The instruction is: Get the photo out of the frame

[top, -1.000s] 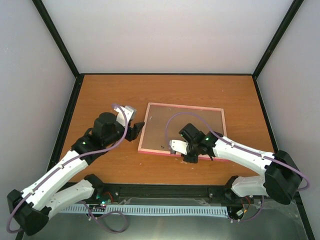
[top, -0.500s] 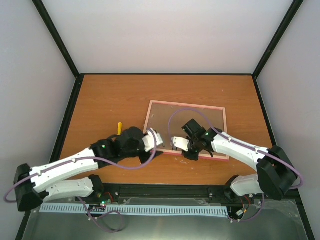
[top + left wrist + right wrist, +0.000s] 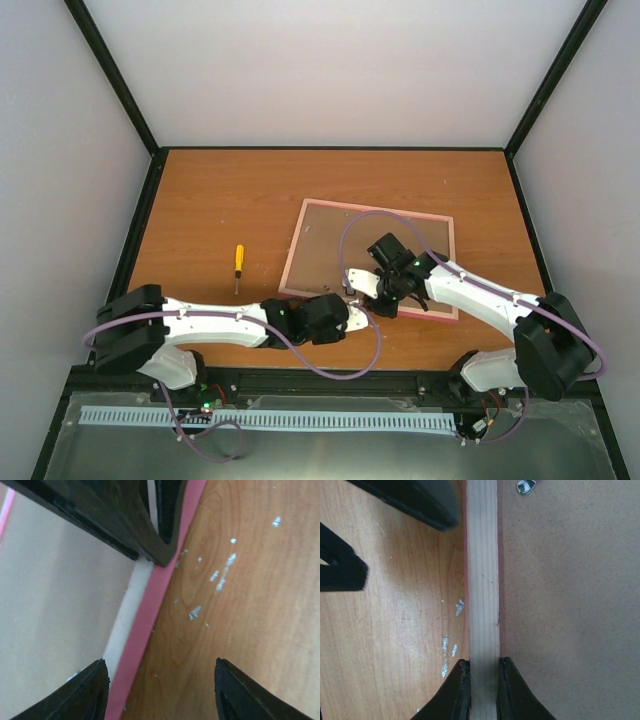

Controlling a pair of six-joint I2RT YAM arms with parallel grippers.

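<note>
The frame (image 3: 293,250) lies face down on the table, its brown backing board (image 3: 325,240) up. The photo is hidden beneath that board. My right gripper (image 3: 375,303) is at the near edge. In the right wrist view this gripper (image 3: 483,661) is shut on the frame's pale wooden rail (image 3: 482,580), with the backing board (image 3: 570,605) to its right. My left gripper (image 3: 355,312) reaches in low from the left, close beside the right one. Seen from its wrist, the left gripper (image 3: 160,661) is open, and the frame's pink edge (image 3: 150,615) runs between its fingers, close to the left finger (image 3: 92,692).
A small yellow-handled screwdriver (image 3: 238,262) lies on the table left of the frame. The right gripper's dark fingers (image 3: 150,520) fill the top of the left wrist view. Black posts and pale walls close the table in on three sides.
My left arm has swung from the frame's left edge down to its near edge, uncovering the screwdriver. The frame has shifted slightly. The right gripper stays shut on the rail.
</note>
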